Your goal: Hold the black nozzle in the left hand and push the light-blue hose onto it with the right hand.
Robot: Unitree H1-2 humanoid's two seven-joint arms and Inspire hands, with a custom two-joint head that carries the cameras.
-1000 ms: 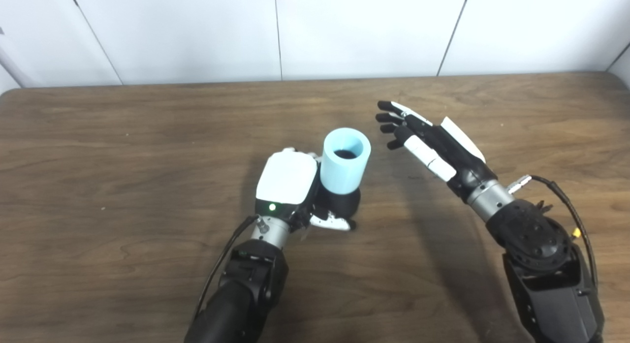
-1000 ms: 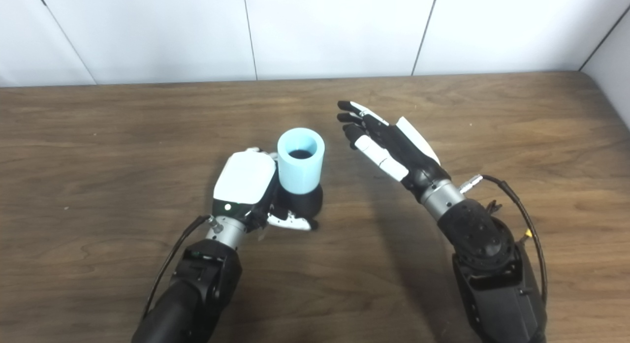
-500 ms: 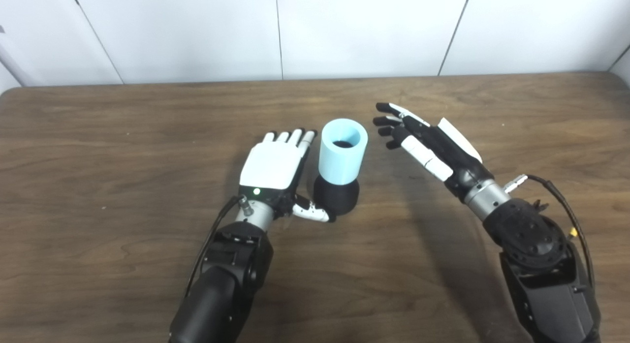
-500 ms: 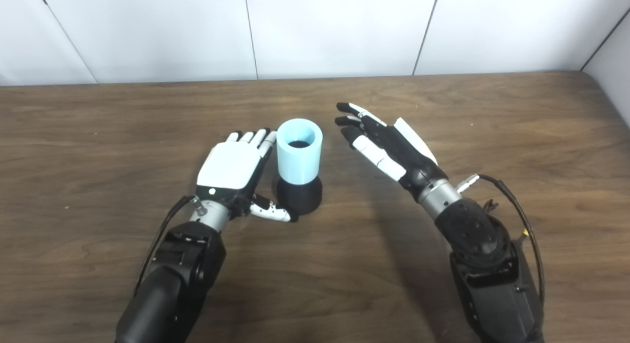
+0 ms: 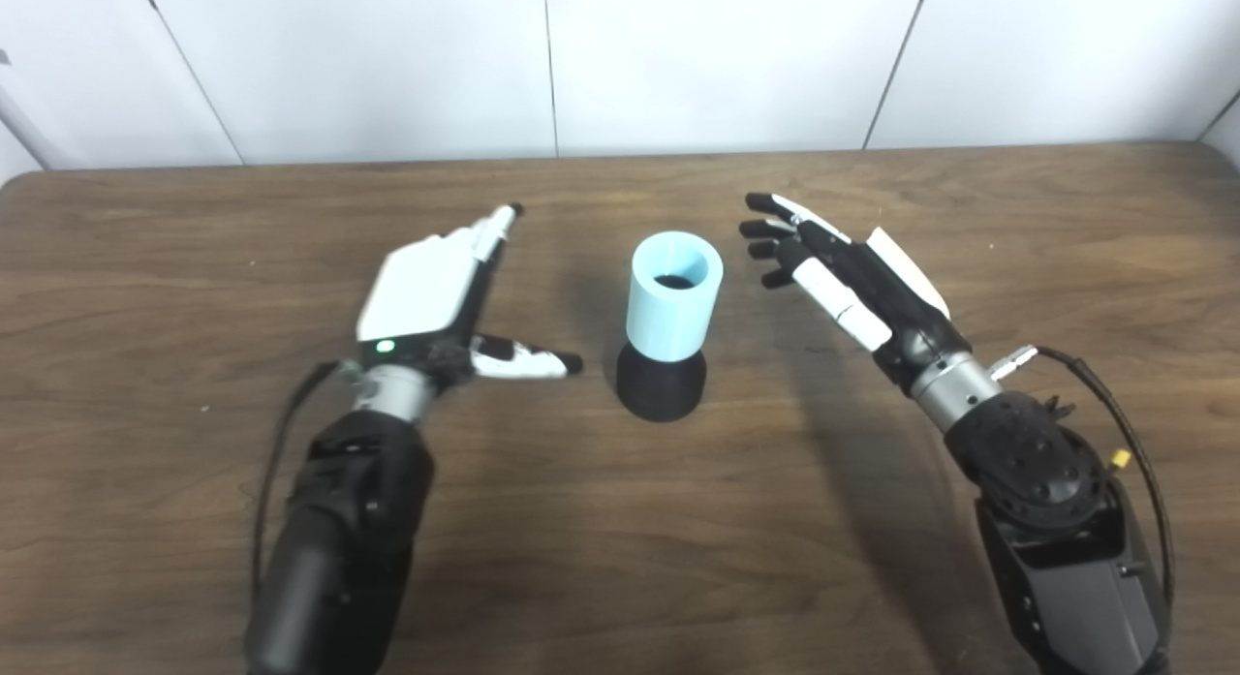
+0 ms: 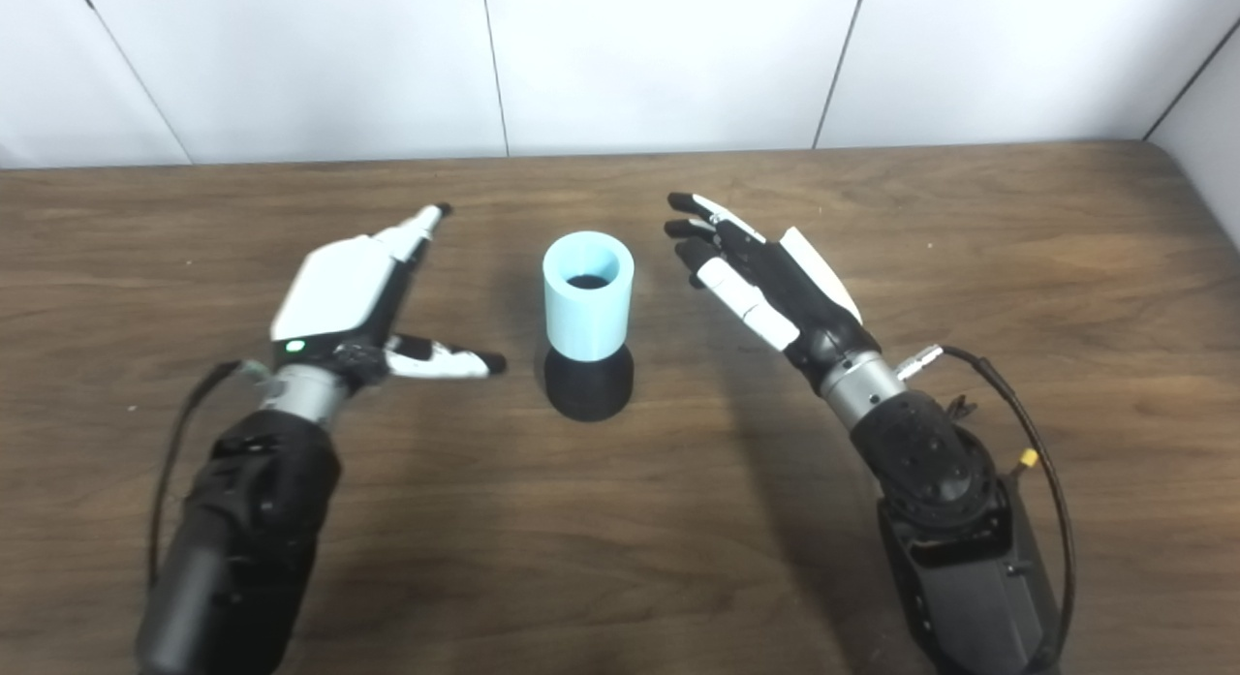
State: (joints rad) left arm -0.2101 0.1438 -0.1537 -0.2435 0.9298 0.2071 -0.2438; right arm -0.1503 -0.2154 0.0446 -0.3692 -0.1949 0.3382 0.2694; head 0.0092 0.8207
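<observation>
The light-blue hose [image 5: 674,293], a short open tube, stands upright on top of the black nozzle [image 5: 662,384], which rests on the wooden table [image 5: 194,220]. My left hand [image 5: 433,290] is open and empty, left of the pair and clear of it, fingers pointing away and thumb stretched toward the nozzle. My right hand [image 5: 848,275] is open and empty, to the right of the hose, fingers spread and not touching it. The same scene shows in the right eye view, with the hose [image 6: 587,298] on the nozzle [image 6: 587,384].
A white panelled wall [image 5: 620,65] runs behind the table's far edge. A black cable [image 5: 1114,404] loops by my right forearm.
My left hand has opened, let go of the black nozzle and moved away to the left. The hose and nozzle stay standing on the table. My right hand has barely moved.
</observation>
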